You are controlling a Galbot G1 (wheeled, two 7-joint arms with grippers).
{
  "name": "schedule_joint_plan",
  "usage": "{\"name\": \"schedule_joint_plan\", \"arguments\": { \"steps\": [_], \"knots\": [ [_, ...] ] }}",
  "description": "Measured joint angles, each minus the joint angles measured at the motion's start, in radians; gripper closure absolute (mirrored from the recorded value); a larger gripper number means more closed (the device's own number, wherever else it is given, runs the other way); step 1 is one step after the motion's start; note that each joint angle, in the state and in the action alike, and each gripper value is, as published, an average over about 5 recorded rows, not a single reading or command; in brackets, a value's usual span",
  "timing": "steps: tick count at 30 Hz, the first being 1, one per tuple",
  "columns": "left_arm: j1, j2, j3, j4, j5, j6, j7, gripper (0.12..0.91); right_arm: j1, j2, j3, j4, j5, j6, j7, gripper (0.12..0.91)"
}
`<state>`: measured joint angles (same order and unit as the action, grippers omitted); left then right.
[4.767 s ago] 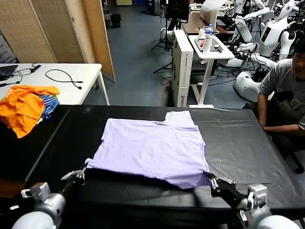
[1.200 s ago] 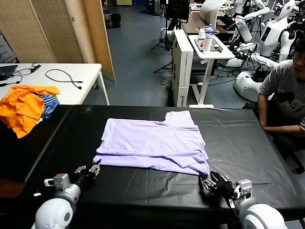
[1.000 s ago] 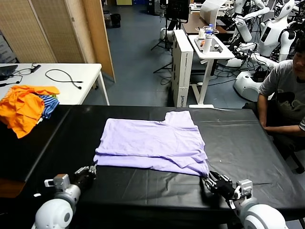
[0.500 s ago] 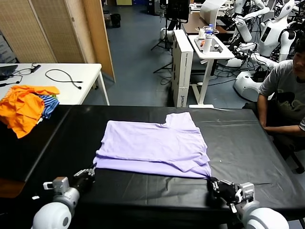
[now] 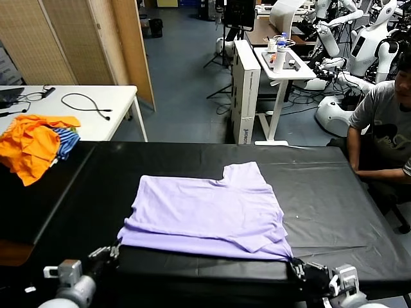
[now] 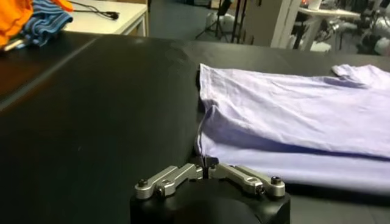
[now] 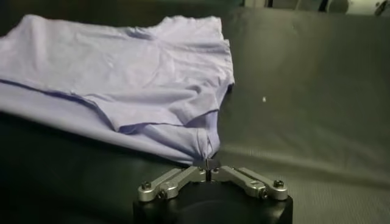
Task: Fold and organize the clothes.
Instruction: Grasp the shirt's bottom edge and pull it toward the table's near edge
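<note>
A: What carries everything?

B: A black desk (image 5: pixel 334 199) fills the near half of the head view. The lavender T-shirt (image 5: pixel 205 208) lies folded on it just near of the middle, one layer over another, with a sleeve sticking out toward 12 o'clock.

A: And around it?

B: At 10 o'clock a white desk (image 5: pixel 96 106) stands behind the black one, carrying a black cable (image 5: pixel 87 102). A heap of orange garments (image 5: pixel 32 144) with a striped cloth (image 5: pixel 67 141) sits between the two. A seated person (image 5: pixel 385 122) is at 2 o'clock, beyond the desk's right end.

A: The arms?

B: The left claw (image 6: pixel 206 167) is at 7 o'clock, at the shirt's near left corner. Its fingers are closed tip to tip and pinch the bottom edge of the cloth. The right claw (image 7: pixel 209 165) is at 5 o'clock, at the near right corner. Its tips meet right at the hem, where the fabric bunches into a small fold. I cannot tell whether they grip the cloth or are letting go.
</note>
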<state>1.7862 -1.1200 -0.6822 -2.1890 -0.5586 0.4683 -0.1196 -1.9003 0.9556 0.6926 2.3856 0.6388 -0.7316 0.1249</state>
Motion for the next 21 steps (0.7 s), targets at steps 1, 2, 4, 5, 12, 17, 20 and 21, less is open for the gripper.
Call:
{"name": "schedule_joint_plan", "arguments": {
  "steps": [1, 2, 4, 5, 12, 17, 20, 21],
  "knots": [
    [0.009, -0.001, -0.001, -0.007, 0.001, 0.004, -0.004, 0.878, -0.007, 0.0, 0.002, 0.006, 0.0, -0.003, 0.002, 0.741],
    [0.017, -0.003, -0.002, -0.014, 0.001, 0.009, -0.008, 0.878, -0.014, 0.0, 0.005, 0.013, 0.0, -0.004, 0.004, 0.685],
    [0.031, -0.005, -0.005, -0.028, -0.002, 0.025, -0.017, 0.864, -0.029, 0.001, 0.013, 0.026, 0.0, -0.005, 0.006, 0.571],
    [0.037, -0.006, -0.007, -0.035, -0.004, 0.036, -0.022, 0.838, -0.037, 0.002, 0.017, 0.033, 0.0, -0.005, 0.007, 0.496],
    [0.057, -0.013, -0.037, -0.081, -0.04, 0.112, -0.061, 0.428, -0.072, -0.001, 0.062, 0.086, 0.047, -0.005, 0.02, 0.145],
    [0.049, -0.002, -0.077, -0.11, -0.105, 0.13, -0.045, 0.178, -0.034, -0.029, 0.124, 0.111, 0.125, -0.005, 0.022, 0.119],
    [0.023, 0.013, -0.113, -0.127, -0.148, 0.177, -0.016, 0.131, 0.025, -0.064, 0.153, 0.106, 0.179, -0.005, 0.022, 0.119],
    [0.009, 0.019, -0.125, -0.131, -0.164, 0.2, -0.012, 0.126, 0.048, -0.078, 0.158, 0.1, 0.197, -0.005, 0.023, 0.118]
  ]
}}
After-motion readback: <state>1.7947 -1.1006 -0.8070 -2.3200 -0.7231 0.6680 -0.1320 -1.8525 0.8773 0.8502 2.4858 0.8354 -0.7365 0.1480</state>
